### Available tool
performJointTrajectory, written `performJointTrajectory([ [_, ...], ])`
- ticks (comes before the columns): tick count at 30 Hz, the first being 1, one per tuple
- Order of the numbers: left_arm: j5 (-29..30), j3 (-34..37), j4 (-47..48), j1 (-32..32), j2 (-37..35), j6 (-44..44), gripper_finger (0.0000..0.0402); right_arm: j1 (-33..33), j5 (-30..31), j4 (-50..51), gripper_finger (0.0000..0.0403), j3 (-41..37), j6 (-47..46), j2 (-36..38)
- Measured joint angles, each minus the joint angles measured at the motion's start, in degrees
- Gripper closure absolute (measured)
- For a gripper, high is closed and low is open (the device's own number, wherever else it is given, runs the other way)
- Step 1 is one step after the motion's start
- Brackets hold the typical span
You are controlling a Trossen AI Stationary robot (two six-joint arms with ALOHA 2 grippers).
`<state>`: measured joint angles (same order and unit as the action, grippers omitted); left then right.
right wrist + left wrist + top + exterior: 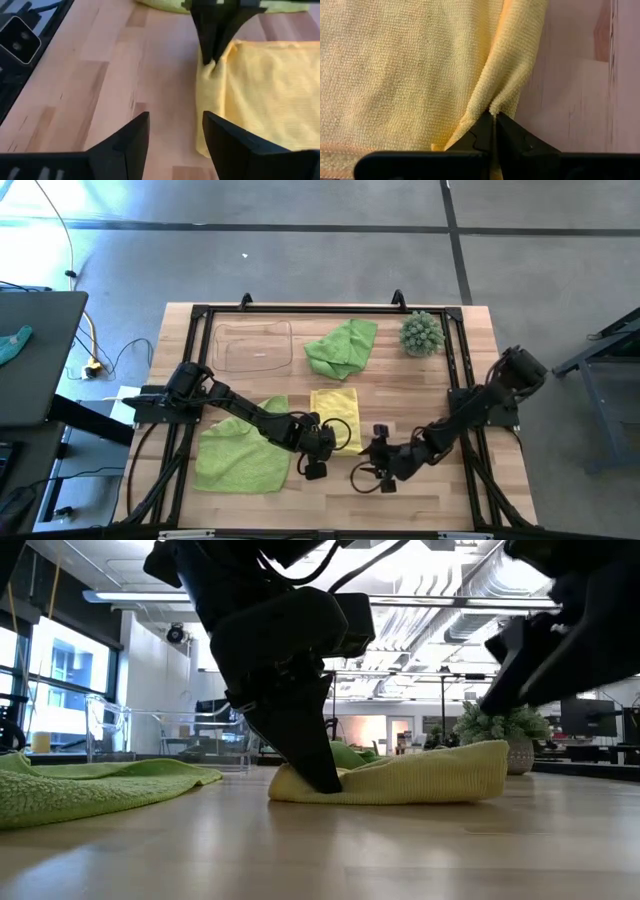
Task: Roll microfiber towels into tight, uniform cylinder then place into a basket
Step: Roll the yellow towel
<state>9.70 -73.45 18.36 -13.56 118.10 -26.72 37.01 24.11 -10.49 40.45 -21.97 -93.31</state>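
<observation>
A yellow microfiber towel (335, 412) lies folded on the table's middle. My left gripper (326, 442) is shut on it at its near left corner. My right gripper (175, 135) hovers open just right of the towel's near edge, touching nothing. One lime green towel (242, 455) lies spread flat at the near left. Another lime green towel (342, 347) lies crumpled at the far middle. The clear basket (255, 345) stands on the table at the far left. My left gripper pinches a small pucker of the yellow towel's edge (492, 106) between its two fingertips, near the near left corner (212, 67). The fingers slant down from the table's left. The towel lies on the table, its cloth bunched at the fingertips (320, 778).
A spiky green plant in a pot (421, 333) stands at the far right. A black frame (300, 310) runs around the tabletop. Bare wood (340, 490) shows between the yellow towel and the near edge.
</observation>
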Motion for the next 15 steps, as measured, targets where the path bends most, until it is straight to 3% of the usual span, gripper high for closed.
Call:
performJointTrajectory([
  [5, 0.0, 0.0, -0.1, 0.0, 0.0, -0.2, 0.0393, -0.6, 0.2, -1.0, 0.0226, 0.0, 0.0, -5.2],
  [11, 0.0, 0.0, -0.1, 0.0, 0.0, -0.3, 0.0394, -2.6, 6.0, -1.2, 0.0226, 0.0, 0.5, -9.0],
  [15, 0.0, 0.0, -0.2, 0.0, 0.0, -0.3, 0.0394, -4.0, 6.6, -1.6, 0.0226, 0.0, 1.4, -10.4],
])
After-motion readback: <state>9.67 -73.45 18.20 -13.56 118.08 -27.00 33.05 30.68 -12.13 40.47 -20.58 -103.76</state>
